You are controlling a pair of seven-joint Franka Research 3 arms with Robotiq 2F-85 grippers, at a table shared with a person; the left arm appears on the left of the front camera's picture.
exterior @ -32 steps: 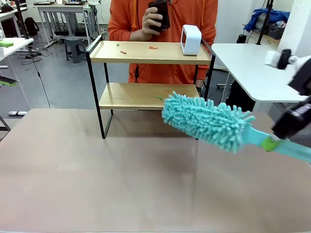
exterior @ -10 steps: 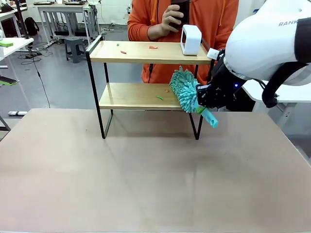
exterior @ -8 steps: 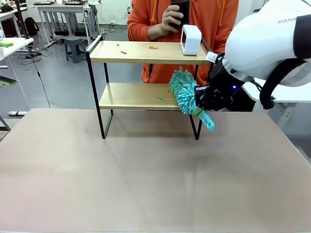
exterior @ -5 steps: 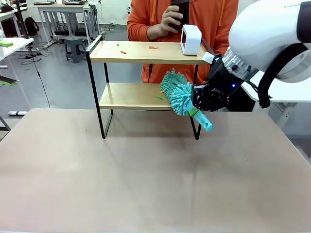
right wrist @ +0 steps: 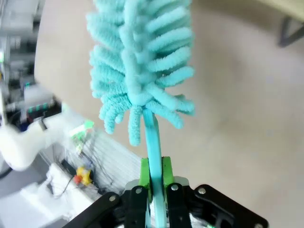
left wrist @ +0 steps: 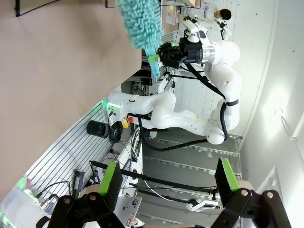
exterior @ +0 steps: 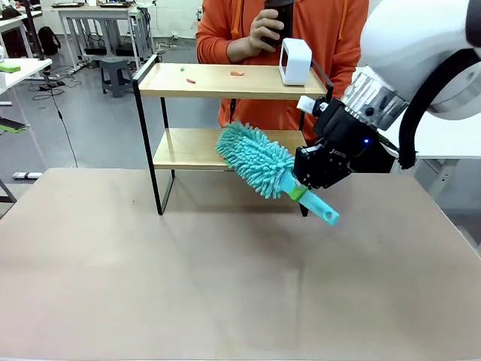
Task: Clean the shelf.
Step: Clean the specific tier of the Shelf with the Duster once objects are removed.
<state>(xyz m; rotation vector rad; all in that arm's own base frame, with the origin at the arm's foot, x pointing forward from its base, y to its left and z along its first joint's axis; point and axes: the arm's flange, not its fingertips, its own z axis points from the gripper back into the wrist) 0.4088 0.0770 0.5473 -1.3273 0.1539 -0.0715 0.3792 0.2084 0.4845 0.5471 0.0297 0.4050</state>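
The shelf [exterior: 225, 91] stands just behind the right pincer [exterior: 300, 189] gripping a duster [exterior: 255, 159].

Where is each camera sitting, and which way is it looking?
Front view: between the arms, facing across the table to the shelf and person; the right gripper grips a teal duster.
Left wrist view: on the left wrist, rolled sideways, looking past the open left gripper toward the right arm.
Right wrist view: on the right wrist, looking along the duster; green pads clamp its handle.
Shared: all three show the duster.
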